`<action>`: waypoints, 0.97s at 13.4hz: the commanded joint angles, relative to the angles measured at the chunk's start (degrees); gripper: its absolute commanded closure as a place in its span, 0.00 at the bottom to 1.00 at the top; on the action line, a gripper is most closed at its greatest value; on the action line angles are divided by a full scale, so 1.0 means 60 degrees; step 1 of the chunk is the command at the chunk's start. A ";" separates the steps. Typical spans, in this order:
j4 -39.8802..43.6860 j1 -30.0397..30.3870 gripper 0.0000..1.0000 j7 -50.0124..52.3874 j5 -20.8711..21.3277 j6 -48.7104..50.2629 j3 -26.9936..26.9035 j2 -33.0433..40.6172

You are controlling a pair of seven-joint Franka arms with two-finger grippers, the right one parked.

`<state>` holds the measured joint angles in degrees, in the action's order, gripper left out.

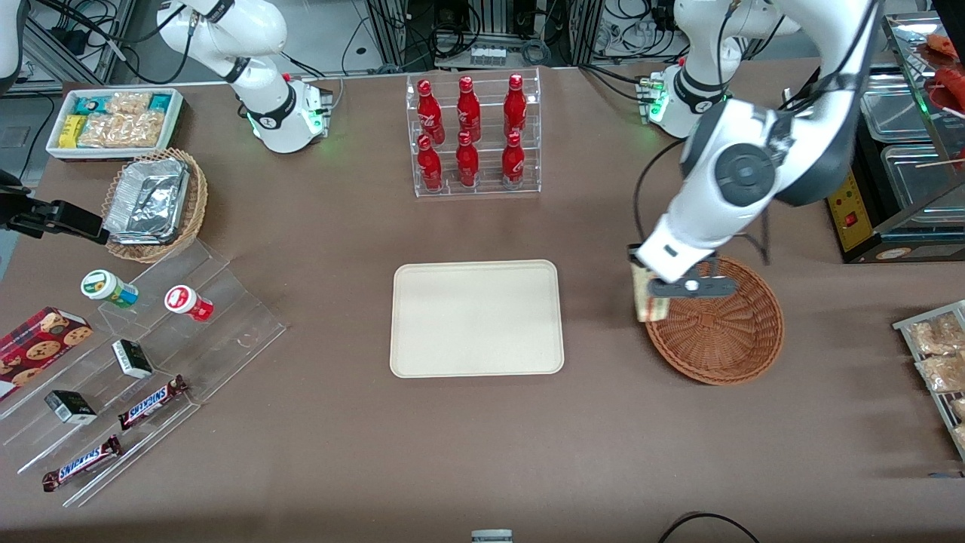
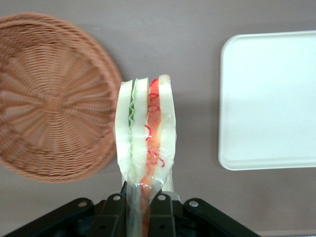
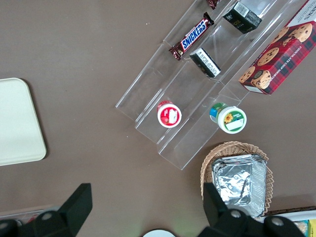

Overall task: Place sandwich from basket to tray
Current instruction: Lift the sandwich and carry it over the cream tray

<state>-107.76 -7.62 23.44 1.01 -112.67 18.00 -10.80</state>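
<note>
The brown table [image 1: 482, 445] carries everything here, and the tray [image 1: 476, 317] is the biggest piece of the task on it: flat, cream-beige, lying bare near the middle, nearer the front camera than the rack of red bottles [image 1: 473, 136]. Next in size is the basket [image 1: 716, 324], the reddish-brown wicker bowl toward the working arm's end of the table, with nothing showing inside it in either the front or the left wrist view.

The gripper [image 1: 654, 290] hangs over the basket's rim at roughly the nine o'clock point of the bowl as the front view shows it, on the side facing the tray. Its fingers [image 2: 159, 210] are pinched on the sandwich [image 2: 145, 131], gripping the narrow end of the wrapped wedge (the red and green filling shows plainly along the cut edge). The sandwich is clear of the basket, held in the air over bare table between basket and tray.

So the pick looks done and the carry is in hand. Next the arm should travel toward the tray, lower over its flat middle, and only then release.
</note>
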 commanded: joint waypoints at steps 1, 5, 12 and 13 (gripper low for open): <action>0.1184 -0.0005 1.00 0.0646 0.0125 0.0278 0.0587 -0.0936; 0.2531 -0.0675 1.00 0.2271 0.1162 0.0278 0.1190 -0.2370; 0.4305 -0.1747 1.00 0.3081 0.2028 0.0205 0.1175 -0.4481; 0.4540 -0.1864 1.00 0.3081 0.2160 0.0161 0.1175 -0.4730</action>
<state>-85.58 -17.16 41.38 11.92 -112.76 25.06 -35.48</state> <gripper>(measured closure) 0.841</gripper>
